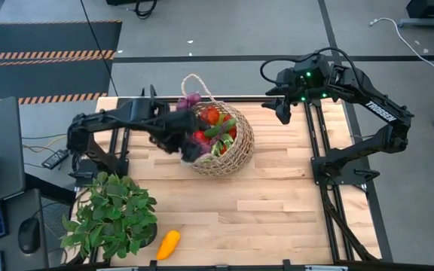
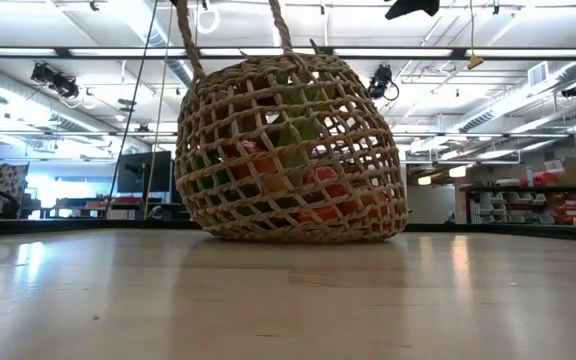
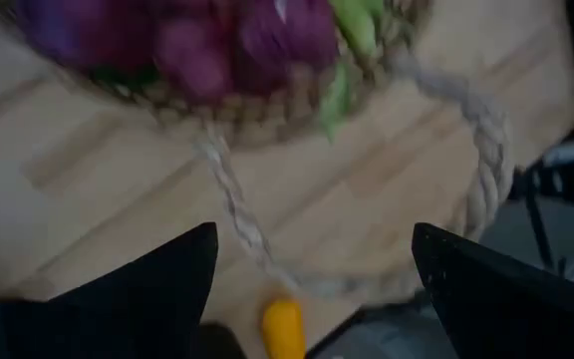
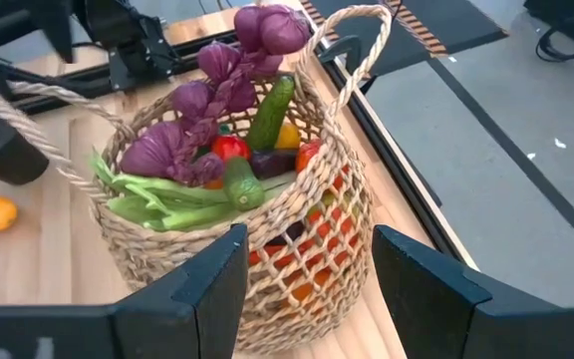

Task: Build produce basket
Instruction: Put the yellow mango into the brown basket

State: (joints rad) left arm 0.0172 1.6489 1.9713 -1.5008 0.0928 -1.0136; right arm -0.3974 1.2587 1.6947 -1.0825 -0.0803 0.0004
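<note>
The straw basket [image 1: 221,141] is stood upright on the wooden table [image 1: 277,196], toward its far middle, and is filled nearly to the rim; in the right wrist view a purple string of bulb-like pieces [image 4: 222,85] is draped over the top, with cucumbers [image 4: 270,112], a leek's green leaves [image 4: 157,204] and a red tomato-like piece [image 4: 229,147] packed under it, so the load is held in by the weave. One loop handle [image 1: 194,84] is seen lying outward over the near-left rim. The left gripper [image 1: 183,143] is held just over the basket's near-left rim with its fingers [image 3: 162,284] spread apart and nothing between them, which is judged to suit a release just made or a reach over the rim. The right gripper [image 1: 283,111] is kept near the far right edge, pointed at the basket, fingers [image 4: 202,284] apart and empty, apparently waiting clear. One yellow squash [image 1: 168,244] is left lying on the table's near edge beside the potted plant [image 1: 111,214], well apart from the basket, so the task is judged nearly done.
</note>
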